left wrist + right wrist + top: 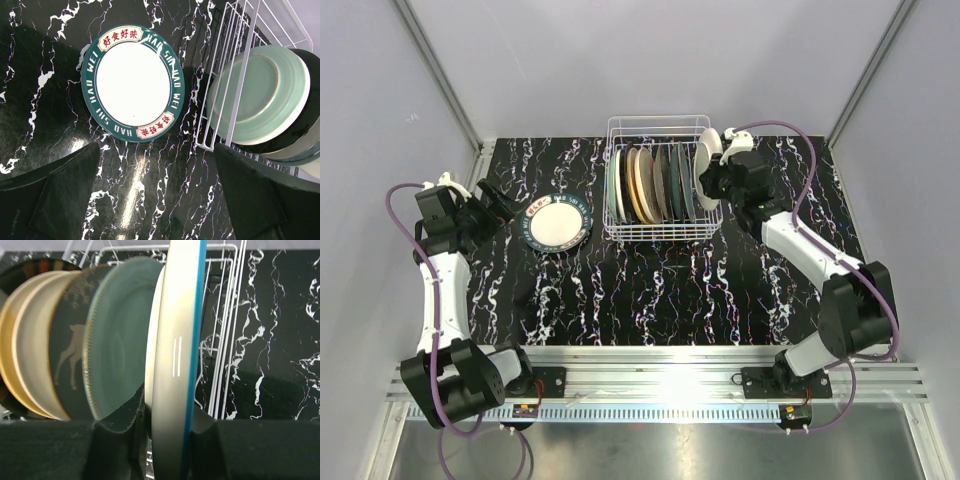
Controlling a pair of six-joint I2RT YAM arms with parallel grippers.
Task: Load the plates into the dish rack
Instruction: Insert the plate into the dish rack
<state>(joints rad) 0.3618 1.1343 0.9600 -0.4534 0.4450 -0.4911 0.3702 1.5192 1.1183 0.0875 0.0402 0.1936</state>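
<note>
From above, the rack [660, 228] stands at the far middle of the table [650, 290], with a row of plates [645, 185] on edge inside it. The right gripper [715, 172] is at the rack's right end, clamped on a white held plate [708, 155] that stands upright beside the last plate of the row, its top above the rack's rim; whether its lower edge rests in the rack I cannot tell. A flat plate [558, 224] lies on the table just left of the rack, apart from it. The left gripper [503, 205] is just left of that plate, jaws spread wide and empty. In the left wrist view, the 2 dark fingers [65, 195] sit far apart at the near corners with bare table between them. Beyond them lies the flat plate [132, 82], white in the middle with a green lettered rim. To the right is the rack's wire wall [235, 75], and behind it a pale green plate [260, 92] leans at the front of the row. In the right wrist view, the fingers [120, 425] press on both faces of the held plate [175, 365], seen edge-on, cream with a blue rim line. To its left stand a teal plate [117, 365], a dark deer plate [70, 360] and cream plates [30, 355]; rack wires [225, 315] show just right of the held plate
</note>
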